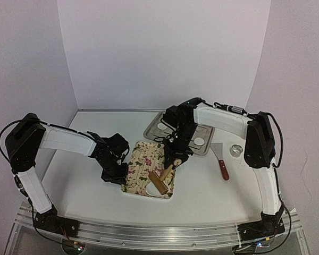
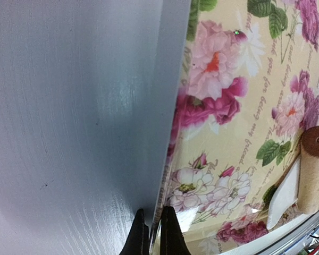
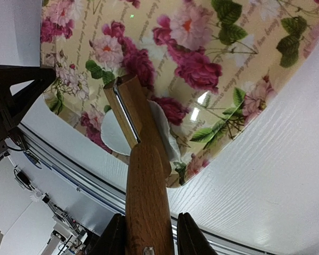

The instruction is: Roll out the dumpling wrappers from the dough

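My right gripper (image 3: 149, 236) grips the brown wooden rolling pin (image 3: 146, 180), the flat white round wrapper (image 3: 112, 135) lies just ahead under it, and my left gripper (image 2: 155, 234) pinches the flowery tray (image 2: 228, 133).

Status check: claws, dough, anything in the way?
Left claw shut on rim of floral-printed rectangular tray. Right claw shut on wooden rolling pin, roller over thin white dough piece. Nothing in the way on tray.

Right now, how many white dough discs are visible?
3: one disc at the metal tray's left end, one at its right, one under the rolling pin on the floral tray. The right arm may hide more.
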`<state>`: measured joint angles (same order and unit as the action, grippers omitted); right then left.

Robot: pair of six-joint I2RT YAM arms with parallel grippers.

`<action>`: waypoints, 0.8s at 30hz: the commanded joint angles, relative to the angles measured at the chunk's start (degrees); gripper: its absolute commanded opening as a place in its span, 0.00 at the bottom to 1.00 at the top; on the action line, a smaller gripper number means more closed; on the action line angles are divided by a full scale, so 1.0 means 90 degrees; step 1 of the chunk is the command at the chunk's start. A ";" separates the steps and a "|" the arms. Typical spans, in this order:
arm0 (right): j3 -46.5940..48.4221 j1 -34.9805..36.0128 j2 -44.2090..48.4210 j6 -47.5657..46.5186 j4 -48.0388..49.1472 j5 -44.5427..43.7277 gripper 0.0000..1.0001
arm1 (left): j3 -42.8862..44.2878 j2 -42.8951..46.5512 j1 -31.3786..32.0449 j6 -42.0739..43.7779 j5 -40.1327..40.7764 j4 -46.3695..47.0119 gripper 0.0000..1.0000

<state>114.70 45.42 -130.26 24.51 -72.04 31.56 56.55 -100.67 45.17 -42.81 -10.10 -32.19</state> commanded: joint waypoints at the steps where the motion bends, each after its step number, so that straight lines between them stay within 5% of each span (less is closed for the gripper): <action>1: -0.0508 0.0457 -0.1491 0.0117 -0.0500 -0.2684 0.00 | -0.0110 -0.0465 -0.0023 -0.0097 0.0261 0.0214 0.00; 9: -0.0546 0.0420 -0.1370 0.0079 -0.0564 -0.2798 0.00 | -0.0241 -0.0414 -0.0029 -0.0157 0.0379 0.0129 0.00; 24: -0.1644 -0.0798 -0.0832 -0.0020 -0.0510 -0.3682 0.00 | -0.0537 -0.0258 -0.0155 -0.0218 0.0419 0.0117 0.00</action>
<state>107.02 39.59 -126.91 22.56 -69.66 35.06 54.58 -99.48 44.58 -43.31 -10.61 -29.77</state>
